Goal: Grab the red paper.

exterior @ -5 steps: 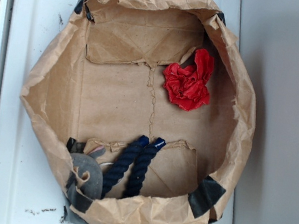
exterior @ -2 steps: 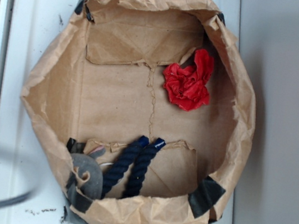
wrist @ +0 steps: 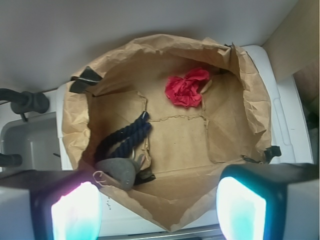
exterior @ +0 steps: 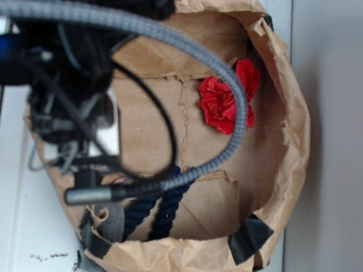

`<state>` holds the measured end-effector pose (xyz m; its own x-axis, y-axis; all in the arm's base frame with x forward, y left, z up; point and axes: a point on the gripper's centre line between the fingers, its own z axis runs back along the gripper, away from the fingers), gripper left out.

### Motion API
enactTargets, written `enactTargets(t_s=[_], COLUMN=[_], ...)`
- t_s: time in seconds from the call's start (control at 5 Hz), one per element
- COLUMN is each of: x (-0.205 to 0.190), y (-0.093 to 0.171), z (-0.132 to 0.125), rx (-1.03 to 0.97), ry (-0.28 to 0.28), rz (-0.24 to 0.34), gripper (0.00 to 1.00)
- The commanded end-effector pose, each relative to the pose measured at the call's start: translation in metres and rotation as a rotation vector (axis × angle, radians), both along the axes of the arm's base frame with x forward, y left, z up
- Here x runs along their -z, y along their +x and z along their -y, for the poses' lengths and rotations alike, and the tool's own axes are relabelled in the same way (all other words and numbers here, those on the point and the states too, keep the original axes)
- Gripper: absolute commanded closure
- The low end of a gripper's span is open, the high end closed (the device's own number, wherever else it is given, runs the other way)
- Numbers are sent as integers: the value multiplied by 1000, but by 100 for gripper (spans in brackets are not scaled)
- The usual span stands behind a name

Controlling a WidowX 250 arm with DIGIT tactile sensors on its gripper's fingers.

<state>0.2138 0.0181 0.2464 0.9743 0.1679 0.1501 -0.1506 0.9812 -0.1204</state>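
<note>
Now the end effector (wrist: 157, 210) hangs spread wide above the brown bag (wrist: 252, 105), red paper (wrist: 186, 88) well apart inside

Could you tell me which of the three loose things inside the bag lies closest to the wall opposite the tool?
The red paper. It sits at the far wall of the bag, while the dark rope and grey lump lie near the tool.

a white moulded tabletop (exterior: 12, 220) with a raised rim fills the left and middle of the exterior view. right of the tabletop runs a plain pale grey surface (exterior: 348, 161), with a soft shadow beside the bag. small dark specks (exterior: 47, 256) lie on the tabletop near its lower left.
</note>
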Motion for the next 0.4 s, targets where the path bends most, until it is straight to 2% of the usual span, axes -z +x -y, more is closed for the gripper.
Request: enactTargets(t_s=[0.0,0.2], x=[-14,35], y=[2,27], z=[-5,-6], rx=[-13,29], ry=[9,99], rz=[52,-17], gripper=[0,0])
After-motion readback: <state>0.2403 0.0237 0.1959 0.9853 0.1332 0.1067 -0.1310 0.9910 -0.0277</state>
